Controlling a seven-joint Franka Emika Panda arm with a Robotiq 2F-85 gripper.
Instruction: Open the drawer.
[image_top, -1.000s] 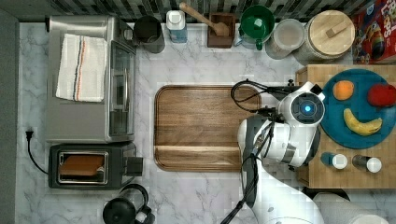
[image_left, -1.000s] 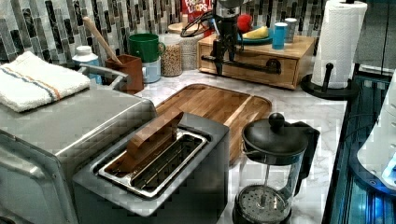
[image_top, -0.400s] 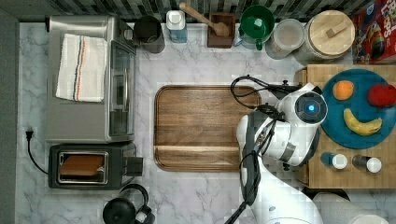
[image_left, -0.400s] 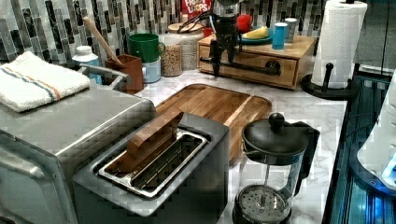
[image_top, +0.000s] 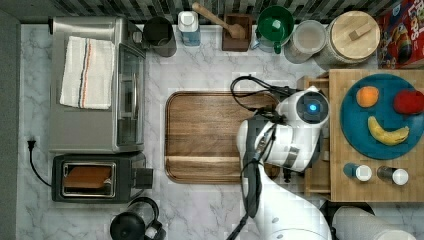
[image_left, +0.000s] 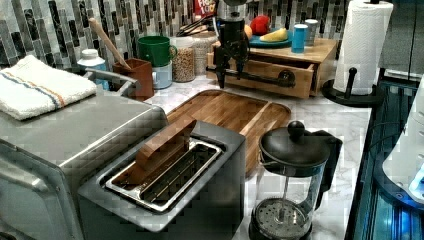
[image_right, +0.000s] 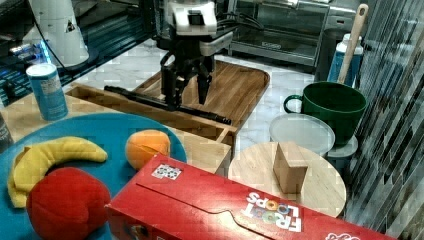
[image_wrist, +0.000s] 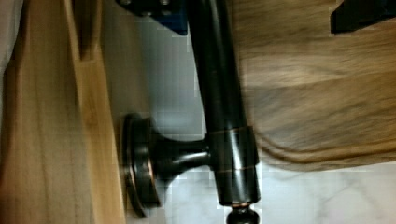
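Note:
The light wooden drawer (image_left: 295, 86) stands partly pulled out of its cabinet, with a gap showing behind its front (image_right: 200, 126). Its long black bar handle (image_left: 262, 78) runs along the front on black mounts (image_wrist: 140, 163). My gripper (image_right: 188, 92) hangs over the handle's end in the left view's left, pointing down. It is open, with the fingers (image_right: 172, 90) spread wide. The bar (image_wrist: 219, 93) passes close by one finger, between the two. In the top view the arm covers most of the drawer (image_top: 316, 182).
The dark wooden tray (image_top: 210, 135) lies just in front of the drawer. A blue plate (image_top: 357, 140) with fruit and two shakers sit on the cabinet top. Jars, a green mug (image_right: 327, 105), a paper towel roll (image_left: 365, 45), a French press (image_left: 290, 180) and a toaster stand around.
The arm has moved toward the top view's left, over the tray. The drawer has come out of the cabinet with it.

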